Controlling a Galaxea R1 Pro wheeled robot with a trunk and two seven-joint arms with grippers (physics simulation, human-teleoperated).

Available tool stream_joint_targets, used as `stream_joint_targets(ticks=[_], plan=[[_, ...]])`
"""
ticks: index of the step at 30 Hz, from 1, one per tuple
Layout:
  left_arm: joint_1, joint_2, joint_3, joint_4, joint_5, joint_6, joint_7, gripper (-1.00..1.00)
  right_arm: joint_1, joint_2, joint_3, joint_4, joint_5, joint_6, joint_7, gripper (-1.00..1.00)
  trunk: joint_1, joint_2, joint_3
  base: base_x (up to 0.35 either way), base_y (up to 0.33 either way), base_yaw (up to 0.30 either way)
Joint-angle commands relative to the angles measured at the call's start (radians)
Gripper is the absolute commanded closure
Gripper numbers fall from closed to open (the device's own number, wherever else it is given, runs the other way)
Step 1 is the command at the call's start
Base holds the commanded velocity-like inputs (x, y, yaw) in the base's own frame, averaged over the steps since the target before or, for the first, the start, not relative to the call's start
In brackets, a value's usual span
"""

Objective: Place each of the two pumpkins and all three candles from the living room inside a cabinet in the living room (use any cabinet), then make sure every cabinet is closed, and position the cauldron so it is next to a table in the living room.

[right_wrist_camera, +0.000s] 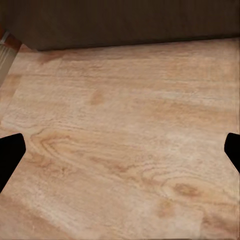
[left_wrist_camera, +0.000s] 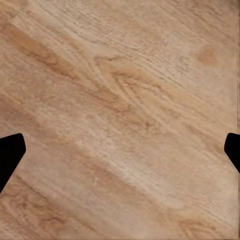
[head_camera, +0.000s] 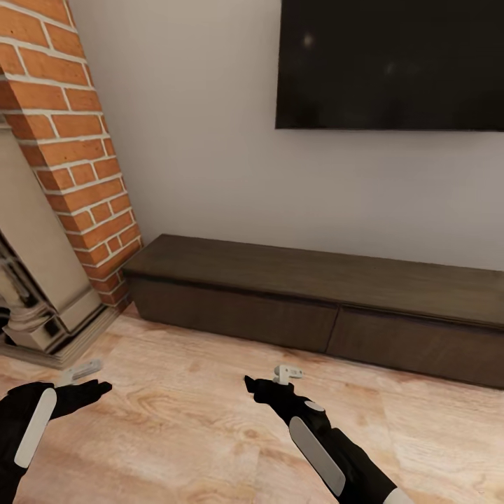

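The cabinet (head_camera: 315, 308) stands against the pale wall (head_camera: 203, 140), drawer fronts flush and shut, its top bare — a dark television (head_camera: 392, 63) hangs above it, and a brick fireplace column (head_camera: 70, 140) rises just beside its left end. Bare wooden floor (head_camera: 196, 420) lies between the cabinet and both arms. The right gripper (head_camera: 269, 381) hovers near the cabinet's front; the left gripper (head_camera: 91, 378) is farther off, by the hearth. Both hold nothing — wrist views show fingertips (left_wrist_camera: 10, 150) spread wide over floorboards.
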Motion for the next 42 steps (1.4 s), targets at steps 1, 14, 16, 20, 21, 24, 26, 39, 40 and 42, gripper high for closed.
stream_joint_targets(ticks=[1, 14, 16, 20, 21, 24, 26, 39, 40, 42], plan=[[0.000, 0.000, 0.001, -0.001, 0.008, 0.005, 0.005, -1.00, -0.001, 0.000, 0.002, -0.001, -0.008, 0.002, -0.008, -1.00, 0.000, 0.000, 0.000, -0.068, 0.032, -0.281], [0.000, -0.001, 0.001, -0.001, 0.008, 0.005, 0.005, -1.00, -0.001, 0.000, 0.002, -0.001, -0.010, 0.002, -0.009, -1.00, 0.000, 0.000, 0.006, -0.057, 0.069, -0.281], [0.000, -0.001, 0.001, -0.001, 0.009, 0.005, 0.005, -1.00, -0.001, 0.000, 0.002, -0.001, -0.010, 0.002, -0.009, -1.00, 0.000, 0.000, 0.007, -0.151, 0.229, -0.262], [0.000, 0.000, 0.001, -0.001, 0.008, 0.004, 0.005, -1.00, -0.001, 0.000, 0.002, -0.002, -0.010, 0.001, -0.010, -1.00, 0.000, 0.000, 0.007, -0.095, 0.203, -0.104], [0.000, 0.000, 0.001, -0.001, 0.008, 0.004, 0.005, -1.00, -0.001, 0.001, 0.002, -0.002, -0.010, 0.000, -0.010, -1.00, 0.000, 0.000, 0.007, -0.026, 0.074, -0.027], [0.000, 0.000, 0.001, -0.001, 0.007, 0.004, 0.005, -1.00, -0.001, 0.000, 0.002, -0.003, -0.011, 0.000, -0.011, -1.00, 0.000, 0.000, 0.007, -0.011, 0.054, -0.012], [0.000, 0.000, 0.001, -0.001, 0.007, 0.004, 0.005, -1.00, -0.001, 0.000, 0.002, -0.004, -0.011, 0.000, -0.011, -1.00, 0.000, 0.000, 0.007, -0.004, 0.150, -0.004], [0.000, 0.000, 0.001, -0.001, 0.007, 0.004, 0.005, -1.00, 0.000, 0.000, 0.002, -0.004, -0.010, 0.001, -0.019, -1.00, 0.000, 0.000, 0.007, -0.009, 0.145, -0.001], [0.000, -0.001, 0.001, -0.001, 0.007, 0.004, 0.005, -1.00, -0.001, 0.000, 0.001, -0.004, -0.010, 0.001, -0.019, -1.00, 0.000, 0.000, 0.007, -0.001, 0.168, 0.000], [0.000, -0.002, 0.001, -0.002, 0.006, 0.003, 0.005, -1.00, -0.001, 0.001, 0.001, -0.003, -0.010, 0.002, -0.020, -1.00, 0.000, 0.000, 0.007, 0.000, 0.071, 0.000]])
